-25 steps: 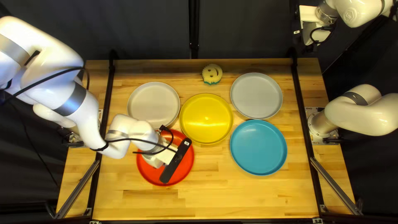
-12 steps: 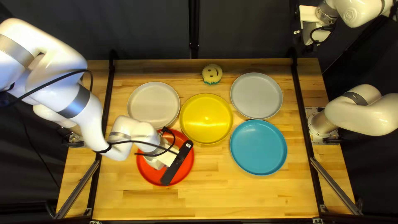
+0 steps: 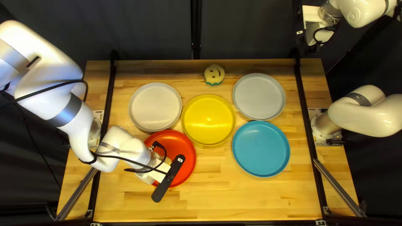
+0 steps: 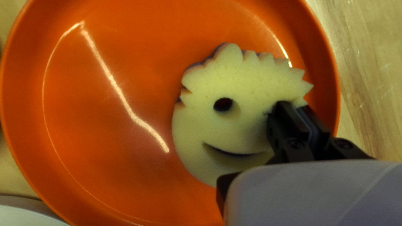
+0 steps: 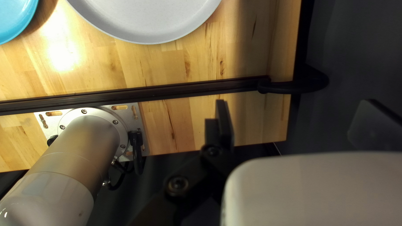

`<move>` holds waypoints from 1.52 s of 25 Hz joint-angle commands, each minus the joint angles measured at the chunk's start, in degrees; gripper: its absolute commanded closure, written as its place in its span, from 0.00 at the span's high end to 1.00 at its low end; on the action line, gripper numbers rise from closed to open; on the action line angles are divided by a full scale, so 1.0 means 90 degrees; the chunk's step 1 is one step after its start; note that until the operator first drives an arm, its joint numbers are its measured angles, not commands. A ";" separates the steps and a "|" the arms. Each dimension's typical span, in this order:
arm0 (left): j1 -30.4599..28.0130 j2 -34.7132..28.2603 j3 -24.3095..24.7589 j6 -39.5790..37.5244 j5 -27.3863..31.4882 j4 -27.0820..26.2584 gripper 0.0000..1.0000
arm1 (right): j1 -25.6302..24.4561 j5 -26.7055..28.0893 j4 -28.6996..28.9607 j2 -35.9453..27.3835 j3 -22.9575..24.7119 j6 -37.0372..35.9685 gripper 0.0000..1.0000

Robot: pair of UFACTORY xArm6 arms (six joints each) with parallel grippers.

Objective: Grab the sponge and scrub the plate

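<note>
Left end effector (image 3: 147,177) grasping a smiley-face sponge (image 4: 238,125) in the red plate

The two fingers of the left end effector stand close together with the sponge's margin clamped between them, one on the face side and the other at the outer edge. The sponge, pale yellow with a serrated fringe, lies face up within the red plate (image 3: 185,146), nearer one side of its rim; an eye hole and a curved mouth slit are visible. In the top left view the left arm (image 3: 71,111) hides this sponge.

Beyond the red plate, toward the table's (image 3: 234,196) far edge, is a white plate (image 3: 155,106). A yellow plate (image 3: 208,119) lies beside both. Farther right in the top left view are a gray plate (image 3: 259,96) and, nearer the viewer, a blue plate (image 3: 261,148). A second smiley-face sponge (image 3: 214,74), with a teal fringe, lies near the far edge.

The right end effector (image 3: 320,34) is raised beyond the far edge, before the dark curtain (image 3: 146,29); its fingers are spread wide, holding nothing.
</note>
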 commanded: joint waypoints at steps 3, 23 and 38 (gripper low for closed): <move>0.0227 0.0257 -0.0368 0.0257 0.0082 0.0094 0.00 | 0.0000 0.0000 0.0000 0.0000 0.0000 0.0000 1.00; -0.0672 -0.1055 0.1360 -0.1273 -0.0351 0.0150 0.00 | 0.0000 0.0000 0.0000 0.0000 0.0000 0.0000 1.00; 0.0639 -0.0096 0.0165 0.0600 -0.0122 -0.0200 0.00 | 0.0000 0.0000 0.0000 0.0000 0.0000 0.0000 1.00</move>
